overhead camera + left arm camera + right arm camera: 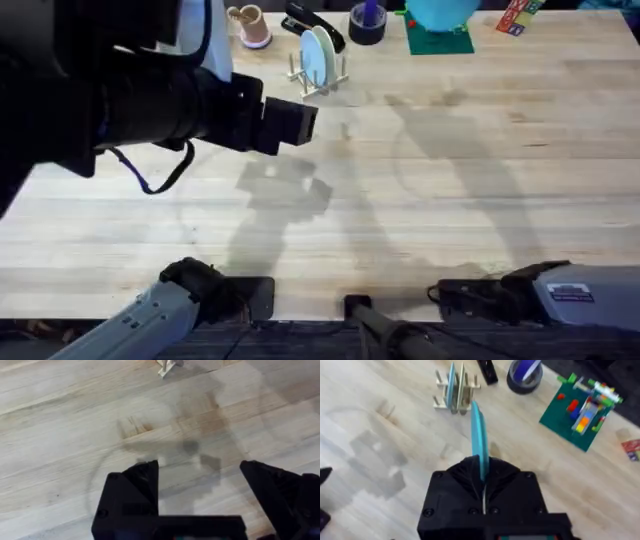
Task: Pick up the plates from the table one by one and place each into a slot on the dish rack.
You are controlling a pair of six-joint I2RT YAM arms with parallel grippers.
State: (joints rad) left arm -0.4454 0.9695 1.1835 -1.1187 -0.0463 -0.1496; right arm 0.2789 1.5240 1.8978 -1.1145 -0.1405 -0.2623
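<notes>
My right gripper [481, 474] is shut on a bright-turquoise plate [479, 435], held on edge well above the table [450, 200]. Ahead of it stands the dish rack [445, 404], with one blue plate [451, 382] and a paler plate [461, 382] upright in its slots. From overhead, the rack [312, 88] sits at the back centre with a plate [318, 55] in it. My left arm shows large and dark, and its gripper [298, 122] ends just in front of the rack. The left gripper [199, 467] is open and empty above bare wood, with a corner of the rack [169, 366] beyond it.
Along the back edge stand a pink mug [250, 25], a black stapler-like object [312, 22], a dark cup with a purple item in it and a green brick baseplate [438, 40] with coloured bricks. The arms cast wide shadows on the wood right of the rack.
</notes>
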